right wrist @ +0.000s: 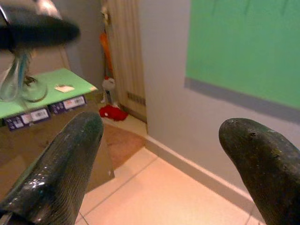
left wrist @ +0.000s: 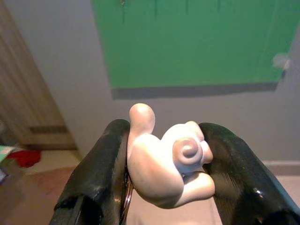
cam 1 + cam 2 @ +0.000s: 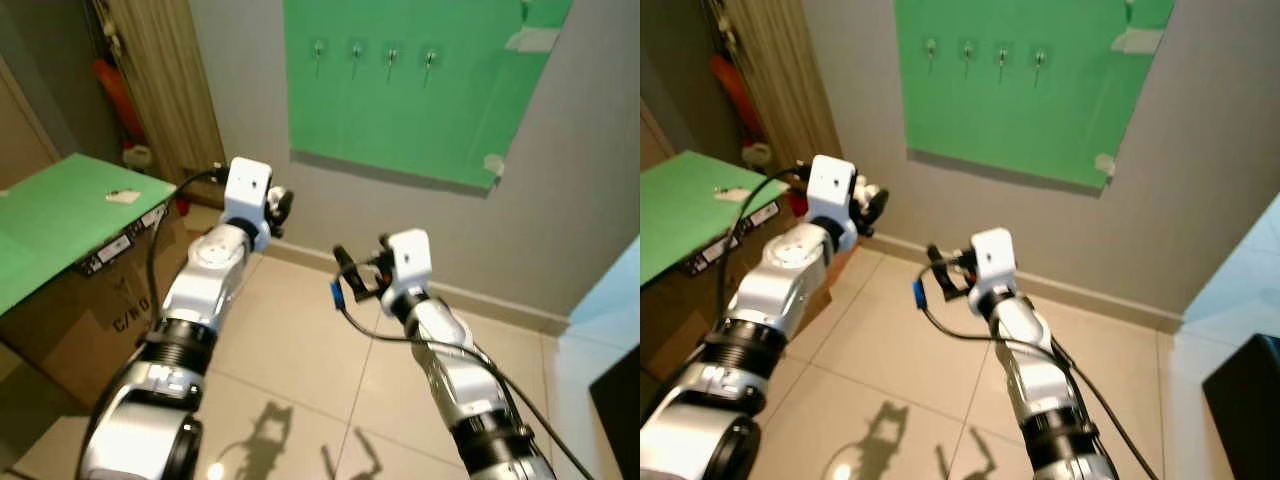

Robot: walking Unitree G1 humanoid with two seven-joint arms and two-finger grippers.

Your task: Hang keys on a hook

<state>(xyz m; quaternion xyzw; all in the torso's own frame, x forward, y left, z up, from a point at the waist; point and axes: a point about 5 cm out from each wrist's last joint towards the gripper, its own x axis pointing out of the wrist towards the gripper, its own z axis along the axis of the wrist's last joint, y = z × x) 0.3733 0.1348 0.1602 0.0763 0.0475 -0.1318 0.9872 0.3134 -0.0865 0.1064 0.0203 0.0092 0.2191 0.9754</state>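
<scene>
My left gripper is shut on a white, snail-shaped key charm, with a metal key ring showing against one finger. In the eye views that gripper is raised toward the wall, below and left of the green board. Several small metal hooks run in a row along the board's top, well above both grippers. My right gripper is held out at mid-height, to the right of and lower than the left, open with nothing between its fingers.
A green-topped cardboard box with a paper scrap stands at the left. A wood-grain panel and a red object fill the left corner. A black object sits at the right edge. Beige floor tiles lie below the arms.
</scene>
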